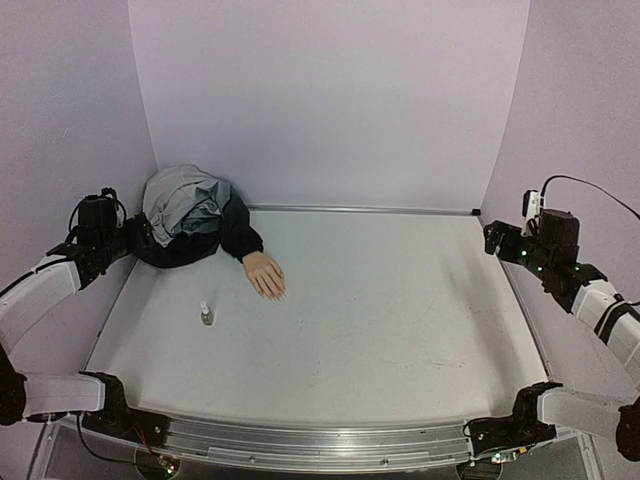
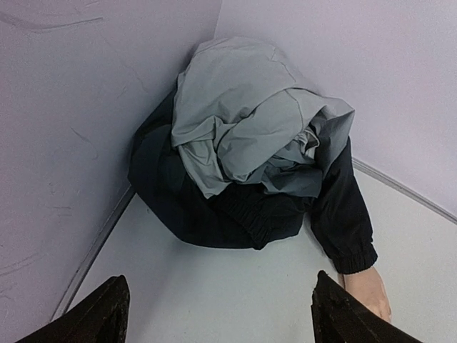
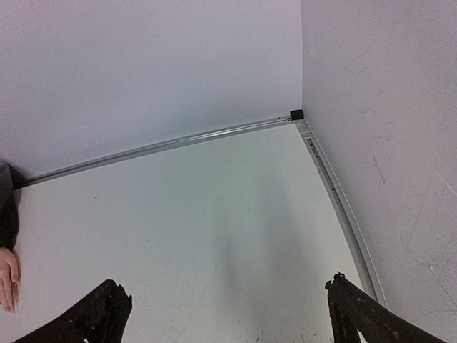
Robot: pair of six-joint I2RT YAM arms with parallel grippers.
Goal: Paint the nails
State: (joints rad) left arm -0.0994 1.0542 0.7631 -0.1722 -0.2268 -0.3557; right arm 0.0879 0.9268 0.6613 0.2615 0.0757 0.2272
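Note:
A pale peach mannequin hand (image 1: 266, 274) lies palm down on the white table, coming out of a dark sleeve (image 1: 241, 235) of a bundled grey and black jacket (image 1: 186, 213) in the far left corner. Its nails are too small to make out. The hand's wrist shows in the left wrist view (image 2: 368, 290) and its edge in the right wrist view (image 3: 8, 280). A small clear bottle with a white cap (image 1: 206, 314) stands in front of the hand. My left gripper (image 2: 218, 314) is open and empty by the jacket. My right gripper (image 3: 227, 318) is open and empty at the far right.
Lilac walls enclose the table on the left, back and right. A metal rail (image 3: 178, 143) runs along the back edge and down the right side (image 3: 335, 193). The metal front edge (image 1: 320, 445) lies between the arm bases.

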